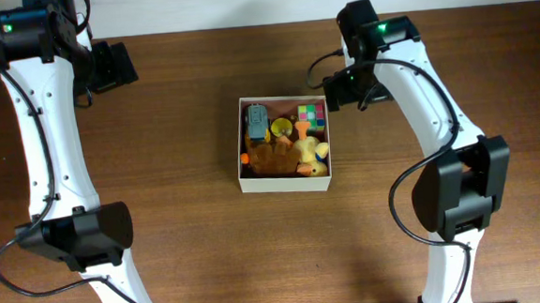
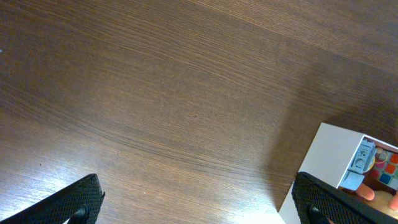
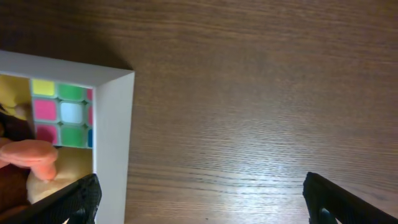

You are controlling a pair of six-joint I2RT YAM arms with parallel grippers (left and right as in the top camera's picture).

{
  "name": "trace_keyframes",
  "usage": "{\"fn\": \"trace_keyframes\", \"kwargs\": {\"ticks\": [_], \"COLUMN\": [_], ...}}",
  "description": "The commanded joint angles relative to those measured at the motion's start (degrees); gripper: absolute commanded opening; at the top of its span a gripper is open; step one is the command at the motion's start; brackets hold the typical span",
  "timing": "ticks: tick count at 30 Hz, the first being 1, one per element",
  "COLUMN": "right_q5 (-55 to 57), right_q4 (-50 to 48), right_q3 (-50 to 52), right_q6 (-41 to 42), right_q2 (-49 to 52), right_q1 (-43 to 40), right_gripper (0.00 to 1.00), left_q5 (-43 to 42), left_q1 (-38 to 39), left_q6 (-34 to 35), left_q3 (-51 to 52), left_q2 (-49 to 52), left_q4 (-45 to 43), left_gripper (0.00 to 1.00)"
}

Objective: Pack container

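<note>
The container (image 1: 286,182) is a white square box in the middle of the table, filled with toys: a colour cube (image 1: 312,114), a grey-blue toy (image 1: 257,122), a yellow duck (image 1: 313,154) and orange-brown pieces. My left gripper (image 1: 114,65) is open and empty at the far left, well away from the box; its view shows a box corner (image 2: 326,155). My right gripper (image 1: 343,89) is open and empty just right of the box's back right corner. The right wrist view shows the box wall (image 3: 113,137) and the colour cube (image 3: 61,112).
The brown wooden table (image 1: 175,129) runs all round the box. Both white arms rise from bases near the front edge, left (image 1: 78,234) and right (image 1: 460,191). A pale wall strip lies along the back edge.
</note>
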State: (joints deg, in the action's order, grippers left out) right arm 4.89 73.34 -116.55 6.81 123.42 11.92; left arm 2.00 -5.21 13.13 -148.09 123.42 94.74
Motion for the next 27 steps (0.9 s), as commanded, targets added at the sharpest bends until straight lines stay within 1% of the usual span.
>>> {"fn": "trace_keyframes", "kwargs": {"ticks": [1,8,16,22,24,27], "right_q5": [1.81,1.46,0.76,7.28,8.33,6.99], "right_q4": [0.35,0.46,2.86,12.92,14.78,14.34], "right_q3": [-0.76,-0.76,-1.29,-9.55,-11.72,-11.47], "right_q6": [-0.55,-0.61,-0.57,-1.03,-1.01,-0.79], "right_q2": [-0.92,-0.92,-1.03,-1.22,-4.5,-11.17], "right_q1": [-0.46,-0.35,-0.37,-1.46,-2.27,-2.95], "right_gripper": [0.99,0.99,0.99,0.99,0.99,0.99], "left_q5": [0.83,0.81,0.81,0.81,0.81,0.81], "left_q1": [-0.11,-0.11,-0.11,-0.11,-0.11,-0.09], "left_q6": [0.55,0.55,0.52,0.55,0.55,0.55], "left_q3": [-0.9,-0.9,-0.9,-0.9,-0.9,-0.87], "left_q2": [-1.2,-1.2,-1.2,-1.2,-1.2,-1.2], "left_q4": [0.07,0.07,0.07,0.07,0.07,0.07], "left_gripper": [0.99,0.99,0.99,0.99,0.99,0.99]}}
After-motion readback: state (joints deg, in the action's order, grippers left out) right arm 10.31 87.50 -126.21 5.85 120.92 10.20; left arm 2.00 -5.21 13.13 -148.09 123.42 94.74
